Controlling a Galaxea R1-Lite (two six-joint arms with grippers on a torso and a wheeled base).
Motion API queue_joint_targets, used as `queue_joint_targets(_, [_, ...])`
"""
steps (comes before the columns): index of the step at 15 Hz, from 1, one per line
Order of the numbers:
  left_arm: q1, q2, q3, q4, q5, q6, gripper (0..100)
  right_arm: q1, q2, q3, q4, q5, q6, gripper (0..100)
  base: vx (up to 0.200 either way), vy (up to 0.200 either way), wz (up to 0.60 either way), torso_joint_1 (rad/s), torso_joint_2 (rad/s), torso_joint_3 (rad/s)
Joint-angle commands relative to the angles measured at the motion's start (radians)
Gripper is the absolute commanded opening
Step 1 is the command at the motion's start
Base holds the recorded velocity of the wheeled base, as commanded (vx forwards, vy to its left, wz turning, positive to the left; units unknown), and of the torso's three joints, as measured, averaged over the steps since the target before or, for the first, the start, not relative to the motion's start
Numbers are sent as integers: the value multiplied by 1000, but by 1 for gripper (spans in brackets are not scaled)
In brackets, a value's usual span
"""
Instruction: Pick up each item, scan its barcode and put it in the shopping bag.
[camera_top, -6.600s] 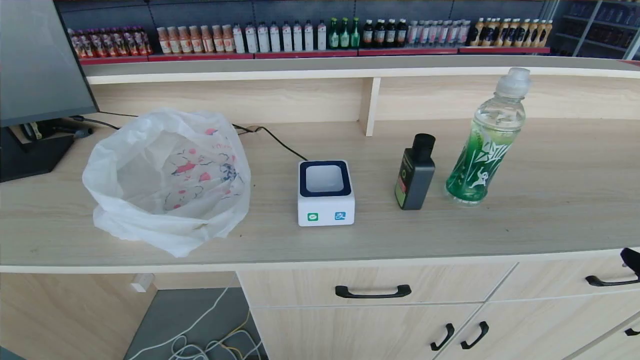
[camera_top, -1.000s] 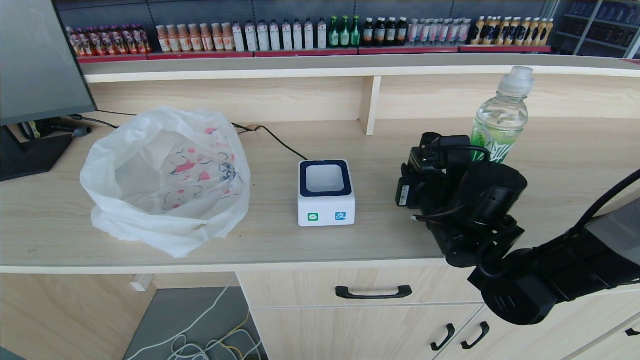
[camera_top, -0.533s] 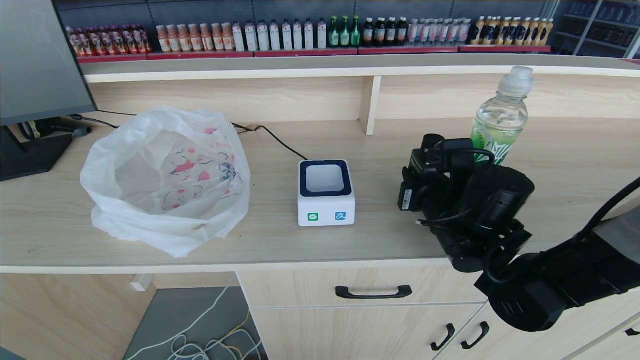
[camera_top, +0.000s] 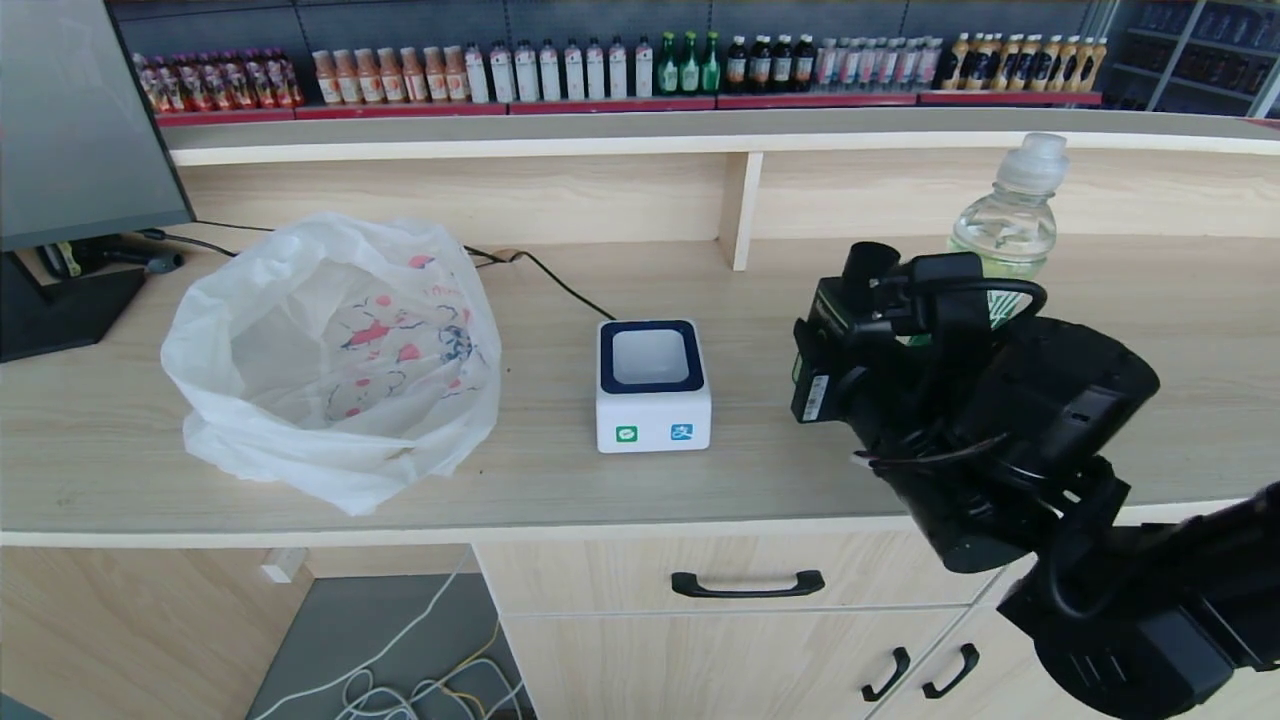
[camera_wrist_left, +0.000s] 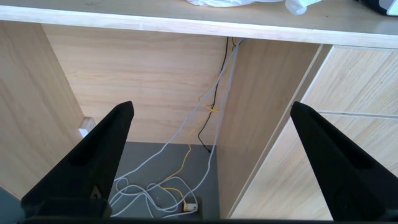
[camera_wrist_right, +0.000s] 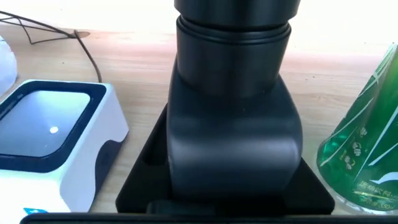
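Observation:
My right gripper (camera_top: 872, 335) is shut on the small black bottle (camera_top: 815, 365), held upright just right of the scanner (camera_top: 652, 385) and seemingly a little above the counter. A white barcode label on the bottle's side faces left. In the right wrist view the black bottle (camera_wrist_right: 233, 124) stands between the scanner (camera_wrist_right: 50, 137) and the green drink bottle (camera_wrist_right: 367, 155). The green drink bottle (camera_top: 1012, 225) stands behind my right arm, its lower part hidden. The white shopping bag (camera_top: 330, 360) lies open at the left. My left gripper (camera_wrist_left: 211, 168) hangs open below the counter edge.
A black cable (camera_top: 555, 280) runs from the scanner toward the back left. A monitor (camera_top: 80, 130) on a dark base stands at the far left. A raised shelf (camera_top: 740, 200) borders the counter's back. Drawers with black handles (camera_top: 745, 583) are below; loose cables (camera_wrist_left: 186, 180) lie on the floor.
My right arm came in and closed on the black bottle. Over the last second it has raised the bottle slightly and drawn it nearer the head camera.

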Motion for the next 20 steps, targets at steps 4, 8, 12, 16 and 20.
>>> queue_joint_targets(4, [-1, 0, 0, 0, 0, 0, 100, 74, -226, 184, 1, 0, -6, 0, 0, 0, 0, 0, 0, 0])
queue_joint_targets(8, [1, 0, 0, 0, 0, 0, 100, 75, -383, 345, 1, 3, -3, 0, 0, 0, 0, 0, 0, 0])
queue_joint_targets(12, [1, 0, 0, 0, 0, 0, 100, 77, -436, 383, 7, 57, 7, 0, 0, 0, 0, 0, 0, 0])
queue_joint_targets(16, [1, 0, 0, 0, 0, 0, 100, 77, -444, 397, 5, 207, 49, 0, 0, 0, 0, 0, 0, 0])
queue_joint_targets(20, [1, 0, 0, 0, 0, 0, 100, 91, -482, 488, 5, 384, 10, 0, 0, 0, 0, 0, 0, 0])
